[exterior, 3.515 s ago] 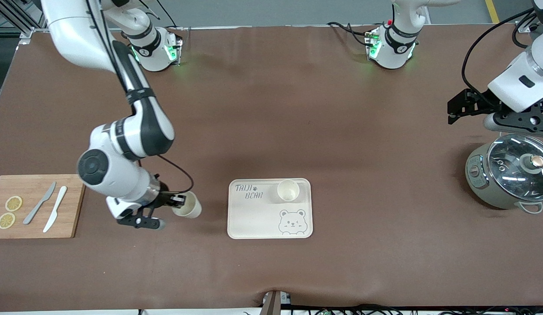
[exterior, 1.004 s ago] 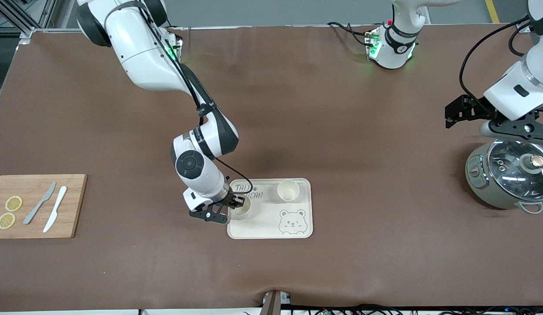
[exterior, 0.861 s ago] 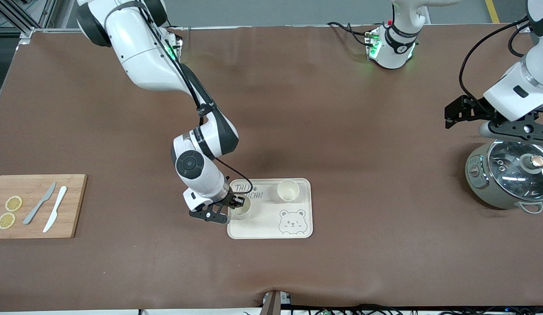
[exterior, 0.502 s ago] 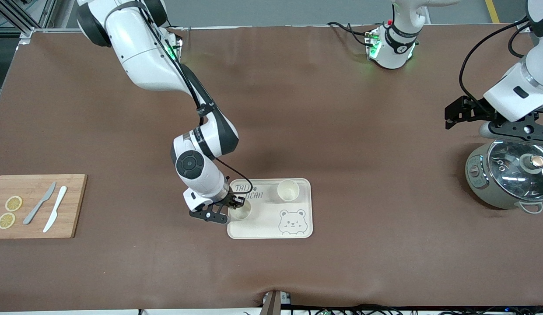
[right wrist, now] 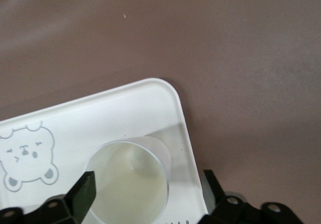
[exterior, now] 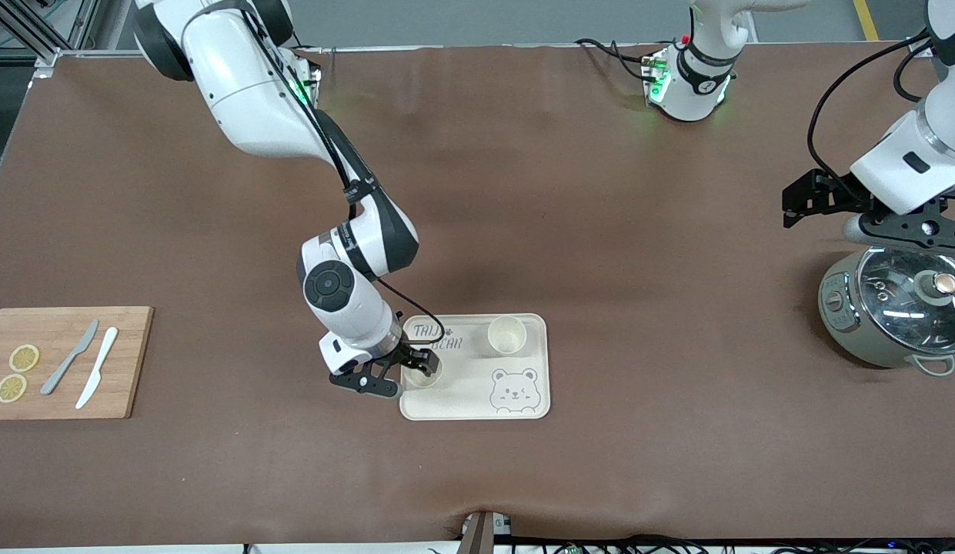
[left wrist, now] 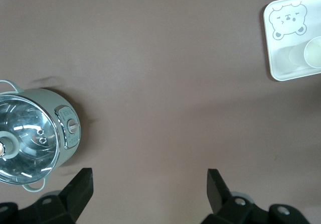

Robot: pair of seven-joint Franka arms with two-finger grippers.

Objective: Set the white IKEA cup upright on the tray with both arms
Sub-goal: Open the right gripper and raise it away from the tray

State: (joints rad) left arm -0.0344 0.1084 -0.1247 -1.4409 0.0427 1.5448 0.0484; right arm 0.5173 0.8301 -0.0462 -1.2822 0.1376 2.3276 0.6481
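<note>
A white cup stands upright on the cream tray, at its end toward the right arm, beside the "TAIJI BEAR" lettering. My right gripper is open, with a finger on each side of the cup and a gap between. In the right wrist view the cup sits between the spread fingers on the tray. A second white cup stands upright on the tray, farther from the front camera than the bear drawing. My left gripper waits open and empty beside the pot.
A grey-green pot with a glass lid stands at the left arm's end and also shows in the left wrist view. A wooden cutting board with two knives and lemon slices lies at the right arm's end.
The right arm carried the cup from the table onto the tray. In the last half second its fingers opened and let go of the cup. The left arm has barely moved.
</note>
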